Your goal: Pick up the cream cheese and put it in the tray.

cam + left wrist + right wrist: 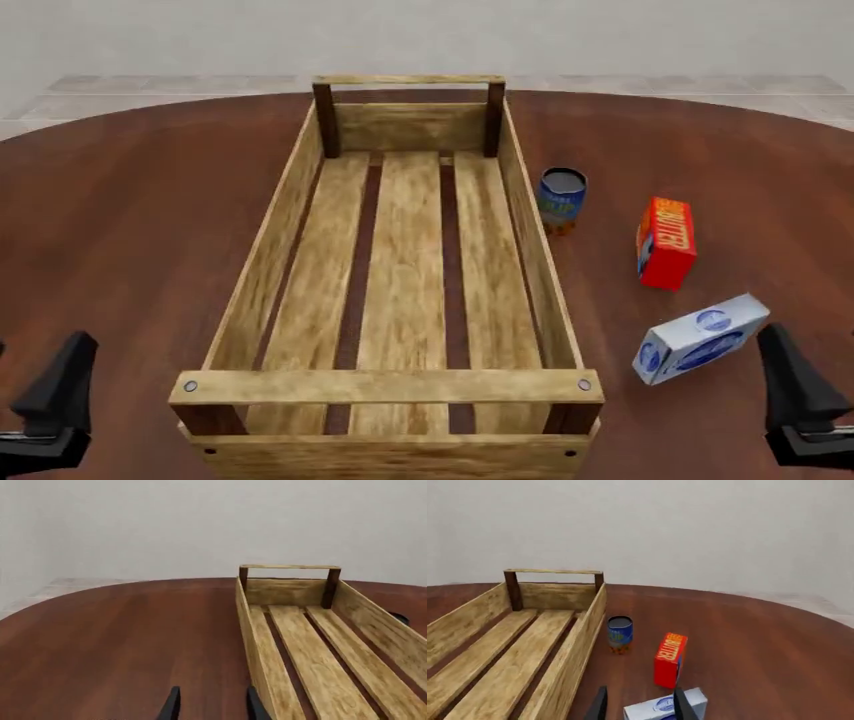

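Left wrist: the left claw (212, 706) stands parted and empty over bare tabletop (120, 645), beside the tray (313, 650).

Front: the cream cheese (699, 338) lies right of the tray, near the right claw (801, 400).

Right wrist: the right claw's parted, empty fingers (682, 706) hang just above the cream cheese.
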Robot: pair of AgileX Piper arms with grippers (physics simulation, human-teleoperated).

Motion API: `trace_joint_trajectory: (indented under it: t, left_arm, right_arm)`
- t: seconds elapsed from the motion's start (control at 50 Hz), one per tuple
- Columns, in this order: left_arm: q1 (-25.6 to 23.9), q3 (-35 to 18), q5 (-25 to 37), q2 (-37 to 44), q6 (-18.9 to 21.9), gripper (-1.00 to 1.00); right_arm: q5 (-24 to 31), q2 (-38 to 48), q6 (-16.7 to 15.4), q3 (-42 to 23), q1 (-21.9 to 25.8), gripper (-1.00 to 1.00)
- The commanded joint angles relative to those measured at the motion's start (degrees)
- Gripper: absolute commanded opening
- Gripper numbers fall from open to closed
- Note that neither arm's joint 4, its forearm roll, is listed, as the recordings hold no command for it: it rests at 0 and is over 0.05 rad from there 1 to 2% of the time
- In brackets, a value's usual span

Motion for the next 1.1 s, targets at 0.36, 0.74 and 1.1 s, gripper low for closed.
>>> trace_joint_trajectory:
  t: [0.36, 0.74, 1.1]
  left_arm:
    - [0.68, -3.14, 3.02, -0.2, -0.8, 1.0]
    - [1.0, -7.16, 7.05, -0.04, 0.4, 1.0]
    - [-18.58, -38.85, 17.74, 22.53, -3.79, 1.0]
  right_arm:
    - [13.62, -1.96, 1.15, -13.0, -6.11, 1.0]
    - [44.96, -1.98, -3.77, -46.58, 0.65, 1.0]
    - [46.56, -1.98, -3.46, -48.01, 0.46, 1.0]
